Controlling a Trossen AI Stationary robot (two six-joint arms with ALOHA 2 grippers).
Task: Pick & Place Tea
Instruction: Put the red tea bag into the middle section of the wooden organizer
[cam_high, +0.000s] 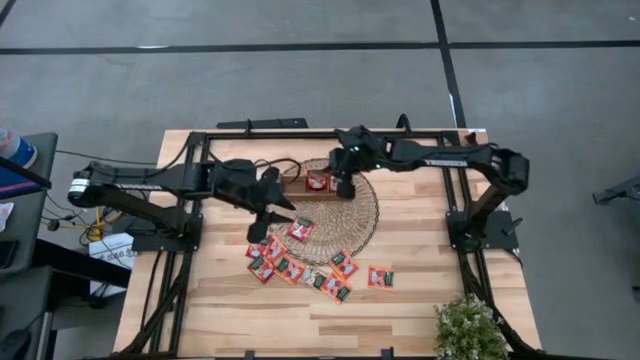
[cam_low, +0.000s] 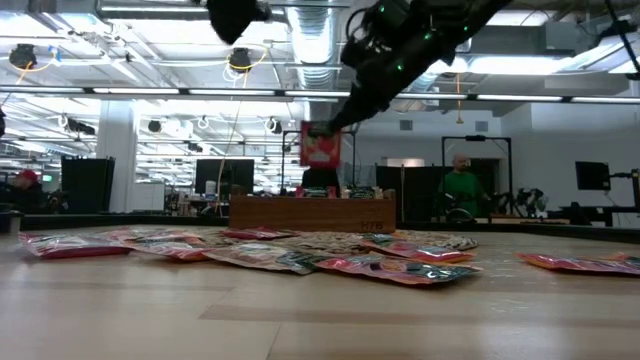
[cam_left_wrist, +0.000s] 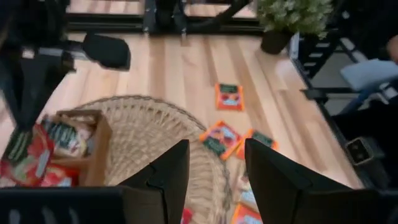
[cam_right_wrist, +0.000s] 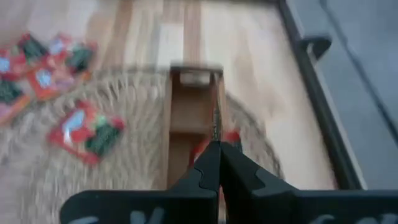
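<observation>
From above, the right gripper (cam_high: 343, 187) hangs over the wooden tray (cam_high: 296, 187) on the woven mat (cam_high: 362, 222), while loose sachets (cam_high: 300, 270) lie scattered nearby. At table height, it pinches one sachet (cam_low: 320, 148) upright above the tray, apparently for dropping edgewise. The left gripper (cam_left_wrist: 214, 163) is part open and empty above the mat, probably ready for another.

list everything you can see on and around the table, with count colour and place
tea sachets: about nine loose, red-orange with green and white marks, on the mat's near edge and the table in front of it; more lie in the tray; one hangs from the right gripper
wooden tray: one, brown, on the far part of the mat
woven mat: one, tan, round, table centre
potted plant: one, green, near right corner
table: one, light wood
people: two, one in a green top, one in a red cap, in the room behind
left gripper: dark, jaws open, empty, above the mat's left edge
right gripper: dark, jaws shut on a sachet, above the tray
</observation>
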